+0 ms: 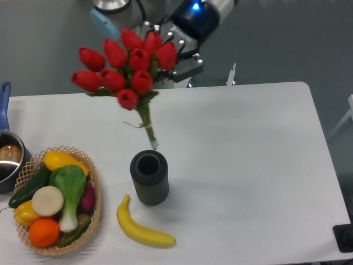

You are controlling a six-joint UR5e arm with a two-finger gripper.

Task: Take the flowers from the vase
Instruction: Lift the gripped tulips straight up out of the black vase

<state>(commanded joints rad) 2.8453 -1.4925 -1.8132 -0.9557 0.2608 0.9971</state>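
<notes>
The flowers (129, 63), a bunch of red tulip buds with green leaves and thin tied stems, hang in the air over the table's back half. Their stem ends (154, 144) are just above and behind the opening of the dark grey ribbed vase (149, 178), clear of it. My gripper (165, 72) comes in from the top right and is shut on the bunch just below the buds. Its fingertips are mostly hidden behind the buds and leaves. The vase stands upright with nothing in it.
A yellow banana (140, 229) lies just in front of the vase. A wicker basket (94, 182) of vegetables and fruit sits at the front left. A blue-handled metal pot (6, 157) is at the left edge.
</notes>
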